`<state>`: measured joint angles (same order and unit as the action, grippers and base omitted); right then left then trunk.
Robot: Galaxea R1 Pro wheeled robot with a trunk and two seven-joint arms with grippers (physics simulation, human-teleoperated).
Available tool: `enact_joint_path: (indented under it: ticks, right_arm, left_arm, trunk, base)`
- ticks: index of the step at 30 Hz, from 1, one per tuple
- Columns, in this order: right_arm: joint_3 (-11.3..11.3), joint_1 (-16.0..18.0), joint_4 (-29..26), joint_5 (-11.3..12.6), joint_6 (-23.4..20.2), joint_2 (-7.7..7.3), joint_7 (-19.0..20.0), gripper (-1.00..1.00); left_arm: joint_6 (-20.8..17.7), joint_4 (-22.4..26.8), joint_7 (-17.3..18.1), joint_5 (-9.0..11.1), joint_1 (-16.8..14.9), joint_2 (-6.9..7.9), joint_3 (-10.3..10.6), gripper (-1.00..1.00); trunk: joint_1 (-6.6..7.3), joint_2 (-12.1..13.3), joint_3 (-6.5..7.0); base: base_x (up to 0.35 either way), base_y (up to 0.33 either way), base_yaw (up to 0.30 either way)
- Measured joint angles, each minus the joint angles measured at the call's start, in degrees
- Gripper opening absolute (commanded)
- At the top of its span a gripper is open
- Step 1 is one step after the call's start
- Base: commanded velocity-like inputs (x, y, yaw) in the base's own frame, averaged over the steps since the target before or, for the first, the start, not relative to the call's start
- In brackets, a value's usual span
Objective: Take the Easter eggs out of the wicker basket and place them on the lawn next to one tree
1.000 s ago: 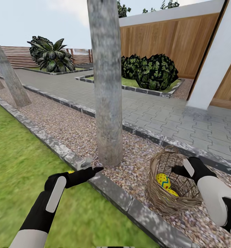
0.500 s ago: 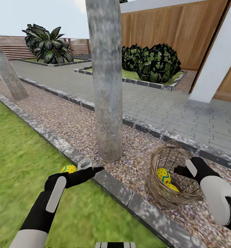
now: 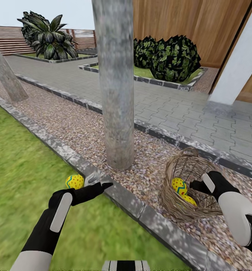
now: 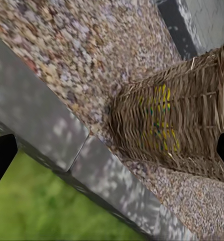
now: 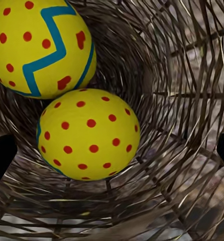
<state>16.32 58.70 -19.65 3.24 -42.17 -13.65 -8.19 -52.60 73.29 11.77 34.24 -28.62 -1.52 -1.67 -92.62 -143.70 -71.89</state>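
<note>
- Pebbly gravel strip (image 3: 66, 124) beside soft green lawn (image 3: 17, 169).
- Round spotted egg (image 3: 74, 181) lies on grass, lower left.
- Woven wicker basket (image 3: 178, 210) holds two eggs (image 5: 89, 133).
- Left gripper (image 3: 99, 183) and right gripper (image 3: 193, 185): both spread wide, gripping nothing.

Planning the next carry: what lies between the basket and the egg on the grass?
Head view: gravel, then the stone kerb, separate the basket from the egg, with the left gripper over the kerb.

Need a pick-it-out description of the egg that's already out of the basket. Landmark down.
Start at the thick grey tree trunk rising from the gravel strip. At its foot runs the grey stone kerb; on the lawn side of that kerb, just beyond the left end effector, lies the egg. It alone sits on grass; the other two eggs lie inside the wicker basket.
</note>
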Motion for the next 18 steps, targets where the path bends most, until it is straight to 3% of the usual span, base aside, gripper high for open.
enact_joint_path:
  ticks: [6,9,18]
  right_arm:
    - [0.0,0.3,-0.1,0.0,0.0,-0.02,0.2,1.0]
    - [0.0,0.3,-0.1,-0.1,0.0,-0.08,2.6,1.0]
    - [0.0,0.4,-0.2,-0.2,0.0,-0.1,4.0,1.0]
  left_arm:
    - [0.0,0.0,0.0,0.0,0.0,0.0,0.0,1.0]
    - [0.0,0.0,0.0,0.0,0.0,0.0,0.0,1.0]
    - [0.0,0.0,0.0,0.0,0.0,0.0,0.0,1.0]
  trunk:
    - [-0.15,-0.1,-1.33]
    - [-0.23,-0.1,-2.0]
    - [-0.3,-0.2,-2.67]
  base:
    - [0.0,0.0,0.0]
    - [0.0,0.0,0.0]
    - [0.0,0.0,0.0]
